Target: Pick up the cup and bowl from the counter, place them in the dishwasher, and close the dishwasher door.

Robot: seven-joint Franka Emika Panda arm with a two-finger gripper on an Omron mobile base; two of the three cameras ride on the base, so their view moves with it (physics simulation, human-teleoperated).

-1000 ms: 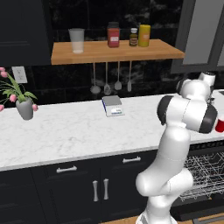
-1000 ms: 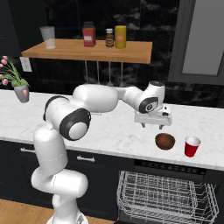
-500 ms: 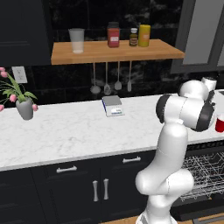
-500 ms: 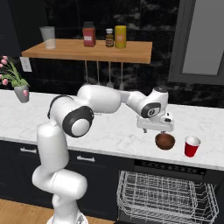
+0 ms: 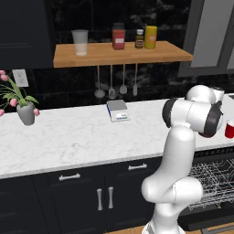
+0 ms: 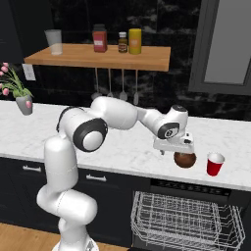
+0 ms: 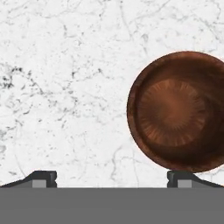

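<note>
In the left base view, the cup (image 5: 229, 129) was seen on the counter (image 5: 68, 137), right of the arm. In the right base view, the gripper (image 6: 175, 152) was poised spread directly above the bowl (image 6: 185, 160), with the cup just right of the bowl. In the hand view, the bowl lay empty beside one fingertip (image 7: 181, 177), ungrasped.

no readable text, labels or numbers anywhere

The arm (image 6: 73, 162) is glossy white with rounded, bulbous links and dark grey joint rings; the gripper (image 6: 173, 148) is white with small dark fingertips (image 7: 43, 178).
</note>
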